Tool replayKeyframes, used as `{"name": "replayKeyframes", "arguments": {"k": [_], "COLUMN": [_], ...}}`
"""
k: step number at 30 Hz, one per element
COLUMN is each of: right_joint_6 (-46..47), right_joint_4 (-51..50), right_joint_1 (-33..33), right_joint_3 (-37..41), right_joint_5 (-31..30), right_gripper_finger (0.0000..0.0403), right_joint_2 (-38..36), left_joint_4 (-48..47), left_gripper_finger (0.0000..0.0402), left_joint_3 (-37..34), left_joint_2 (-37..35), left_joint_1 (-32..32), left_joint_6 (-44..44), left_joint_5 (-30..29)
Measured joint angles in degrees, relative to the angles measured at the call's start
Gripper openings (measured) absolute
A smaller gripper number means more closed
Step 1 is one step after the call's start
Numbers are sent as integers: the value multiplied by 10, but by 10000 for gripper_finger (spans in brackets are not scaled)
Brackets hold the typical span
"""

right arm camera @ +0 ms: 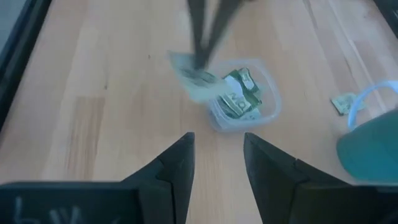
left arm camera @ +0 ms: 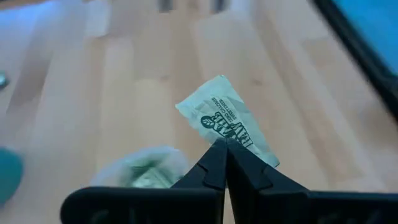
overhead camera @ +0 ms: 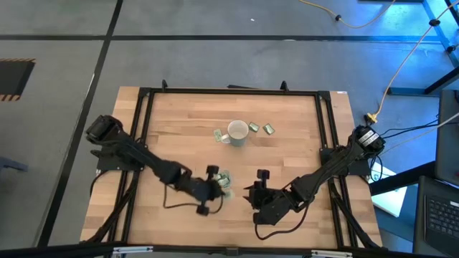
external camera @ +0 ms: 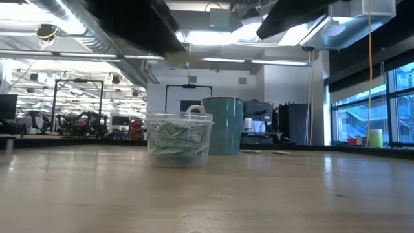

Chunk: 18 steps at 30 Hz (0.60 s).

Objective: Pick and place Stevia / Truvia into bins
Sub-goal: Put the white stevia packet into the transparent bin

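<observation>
Left wrist view: left gripper (left arm camera: pixel 222 144) pinches a sachet (left arm camera: pixel 227 118) beside the cup (right arm camera: pixel 241 94); centre it over the cup before letting go. Right gripper (right arm camera: pixel 217 155) waits nearby, fingers spread.

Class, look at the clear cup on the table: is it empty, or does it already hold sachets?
It holds sachets. The low view shows the cup mostly filled with green-and-white sachets, and the right wrist view shows them inside too.

The tabletop (overhead camera: pixel 287 154) is showing pale, matt wood planks; the cup (external camera: pixel 179 139) is looking clear plastic; the sachet (left arm camera: pixel 227 118) is looking crinkled paper.
</observation>
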<state>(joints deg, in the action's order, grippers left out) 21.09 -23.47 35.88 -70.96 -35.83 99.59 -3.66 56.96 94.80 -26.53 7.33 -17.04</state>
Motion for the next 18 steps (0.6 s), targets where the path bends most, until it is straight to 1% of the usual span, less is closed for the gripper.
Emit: {"name": "replayKeyframes", "arguments": {"k": [4, 7, 11, 15, 18], "right_joint_6": [30, 44, 53, 53, 53], "right_joint_4": [-36, -54, -64, -74, -79], "right_joint_1": [0, 0, 0, 0, 0], "right_joint_3": [0, 0, 0, 0, 0], "right_joint_5": [0, 0, 0, 0, 0], "right_gripper_finger": [141, 141, 141, 141, 141], "right_joint_2": [0, 0, 0, 0, 0], "left_joint_4": [-41, -74, -89, -106, -125], "left_gripper_finger": [3, 3, 3, 3, 3], "left_joint_3": [-1, -1, 0, 0, 0], "left_joint_2": [18, 20, 19, 19, 19], "left_joint_1": [47, 69, 79, 79, 79], "left_joint_6": [24, 27, 40, 58, 78], "left_joint_5": [5, 15, 21, 63, 63]}}
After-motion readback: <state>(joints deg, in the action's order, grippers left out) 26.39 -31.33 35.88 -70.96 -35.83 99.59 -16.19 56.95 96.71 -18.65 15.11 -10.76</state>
